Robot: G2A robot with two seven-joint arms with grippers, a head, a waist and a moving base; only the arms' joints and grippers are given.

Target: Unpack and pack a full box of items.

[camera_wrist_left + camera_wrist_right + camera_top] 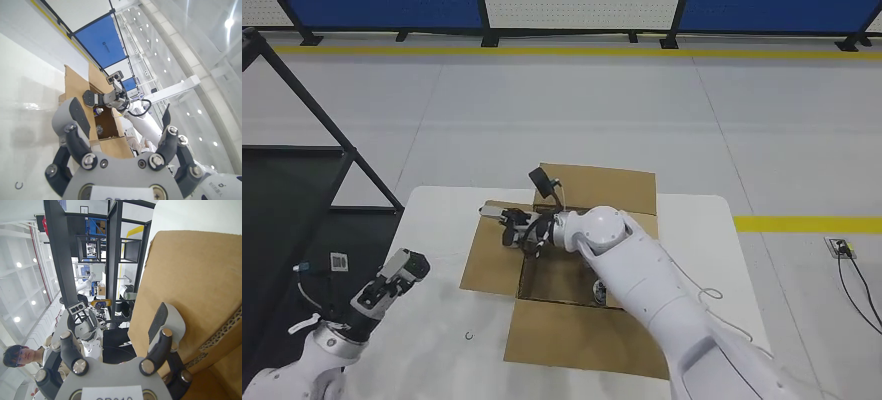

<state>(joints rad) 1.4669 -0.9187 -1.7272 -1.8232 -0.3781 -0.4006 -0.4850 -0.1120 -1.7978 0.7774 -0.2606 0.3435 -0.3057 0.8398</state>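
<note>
Fingers (157,321) of the right gripper (126,313) were spread wide, nothing gripped between them, and the back of one appeared pressed against a side flap (189,275) of the box (594,188). That flap, it would seem, was being held outward so the opening could be kept free for a reach inside. Within the box a spray can (98,111) was seen lying close under that gripper, a crumpled clear item (99,129) deeper in; whether these were waiting to be lifted out or already packed back could not be told. The right arm was stretched across the box from its near corner, wrist bent low over the rim. The left gripper (414,264) was released too, empty, moving over the table (442,300) well clear of the box on the held flap's side, forearm angled toward it.
</note>
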